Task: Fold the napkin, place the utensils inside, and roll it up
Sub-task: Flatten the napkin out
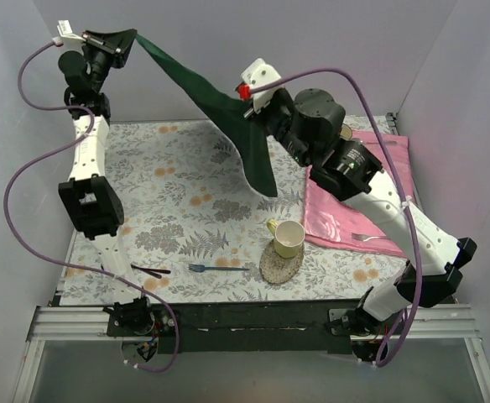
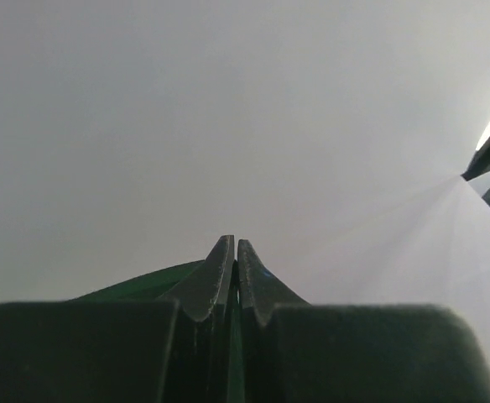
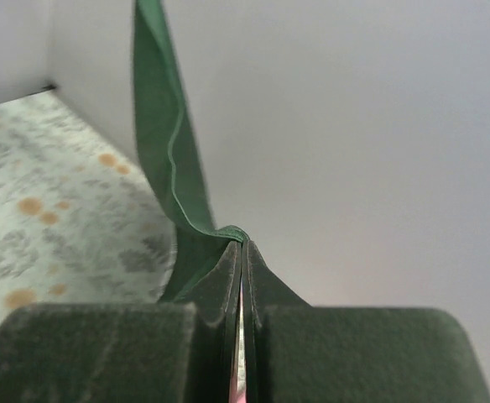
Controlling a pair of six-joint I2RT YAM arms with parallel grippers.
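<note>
Both pincers are clamped shut on cloth: the left gripper (image 1: 130, 36) pinches one corner of the napkin (image 1: 220, 105) high at the far left, and the right gripper (image 1: 248, 107) nips the same upper edge further along, near the middle of the scene. Held up between two points, the dark green cloth stretches along its top and hangs in a loose point over the table (image 1: 169, 185). I judge the aim is to let its crumples drop out so it can be laid flat for folding. Whether the hanging tip touches the surface I cannot tell. Near the front edge lies the slate-blue fork (image 1: 217, 269), just left of the cup (image 1: 289, 238), well apart from the napkin and out of its way
</note>
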